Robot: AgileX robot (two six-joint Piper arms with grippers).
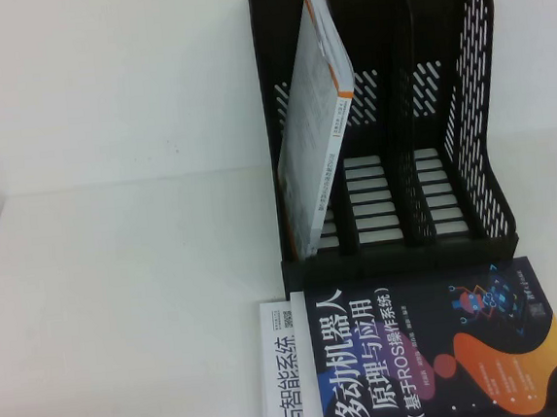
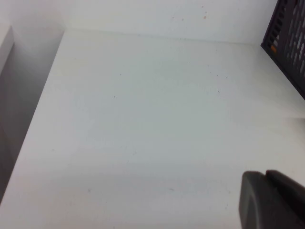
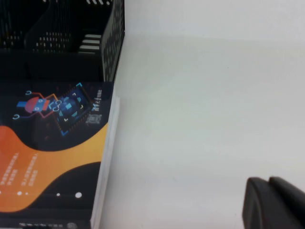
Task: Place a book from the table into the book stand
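Two closed grippers, left gripper (image 2: 272, 200), right gripper (image 3: 275, 202), three books, one book stand (image 1: 385, 121).

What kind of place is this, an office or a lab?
Probably a lab bench set up like a desk: a bare white table, a black book stand, textbooks, and shut left gripper and right gripper low over the table.

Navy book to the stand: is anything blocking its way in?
Nothing visible. The navy book lies flat before the book stand. Only the left slot holds a white book; middle and right slots look free.
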